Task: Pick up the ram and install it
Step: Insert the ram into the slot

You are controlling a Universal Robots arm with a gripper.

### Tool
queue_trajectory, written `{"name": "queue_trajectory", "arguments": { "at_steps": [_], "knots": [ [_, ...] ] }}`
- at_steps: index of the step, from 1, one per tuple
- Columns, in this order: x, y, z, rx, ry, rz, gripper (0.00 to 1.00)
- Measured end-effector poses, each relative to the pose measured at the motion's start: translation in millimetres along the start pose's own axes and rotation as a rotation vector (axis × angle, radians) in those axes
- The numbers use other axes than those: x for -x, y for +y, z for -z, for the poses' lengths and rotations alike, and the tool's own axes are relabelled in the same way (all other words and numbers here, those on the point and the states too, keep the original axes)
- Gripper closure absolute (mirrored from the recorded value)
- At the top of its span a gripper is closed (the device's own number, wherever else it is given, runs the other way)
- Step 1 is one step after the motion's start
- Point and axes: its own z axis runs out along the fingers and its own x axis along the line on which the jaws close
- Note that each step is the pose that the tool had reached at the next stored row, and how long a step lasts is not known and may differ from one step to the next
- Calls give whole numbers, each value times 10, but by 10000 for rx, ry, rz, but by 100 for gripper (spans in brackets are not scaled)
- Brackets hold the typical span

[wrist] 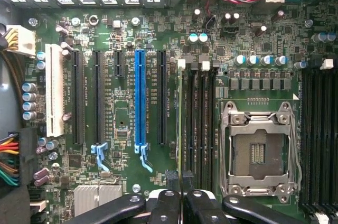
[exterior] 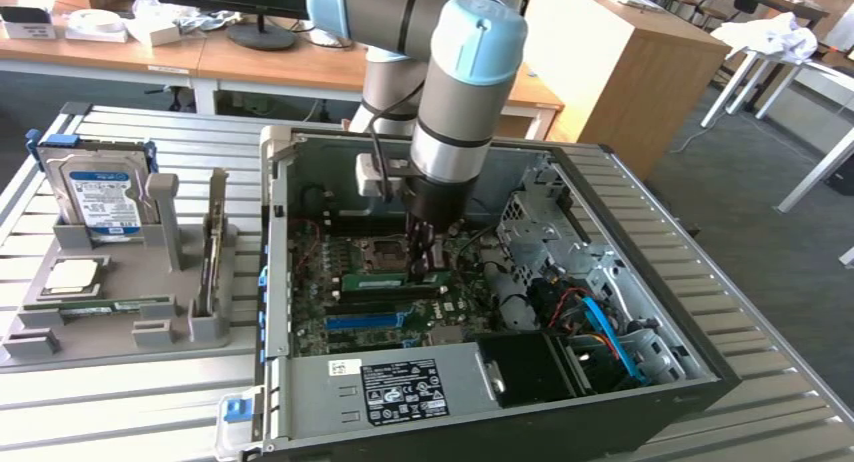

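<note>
1. Ram (exterior: 391, 279): green stick down inside the case (exterior: 400, 392), lying along the memory slots just beside the processor socket (exterior: 380, 250).
2. Wrist view: ram (wrist: 182, 118) seen edge-on only, a thin green-yellow line over the outermost of the four black slots (wrist: 203, 123). Chips and label not visible from there.
3. Cannot tell whether seated in the slot or sitting just on top of it. Near end hidden under the fingertips.
4. Gripper (exterior: 424, 264): almost closed, narrow gap, pinched on the ram. Wrist view, gripper (wrist: 180, 179): black fingers (wrist: 171, 180) on either side of the stick's near end. Gripper body cut off by the frame edge.
5. Exterior view: arm (exterior: 461, 92) comes down into the case and covers part of the motherboard (exterior: 347, 312) behind it. Grip point itself small and dark there, hard to make out.
6. Further out on the board: long blue slot (wrist: 139, 97), with coloured cables (wrist: 8, 158) cut off at the picture edge.
7. Outside the case, on the exterior view's left: grey tray (exterior: 94, 332) on the slatted table (exterior: 120, 402). Holds an upright hard drive (exterior: 96, 197), a square silver chip (exterior: 74, 274) and an upright card (exterior: 211, 252). Also a thin green strip (exterior: 107, 305) lying flat, too small to identify.
</note>
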Motion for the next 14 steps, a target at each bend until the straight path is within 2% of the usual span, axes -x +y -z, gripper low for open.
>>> {"name": "queue_trajectory", "arguments": {
  "at_steps": [10,14],
  "knots": [
    [17,2,-20,0,1,-3,88],
    [18,3,-30,-1,-24,-4,88]
  ]
}}
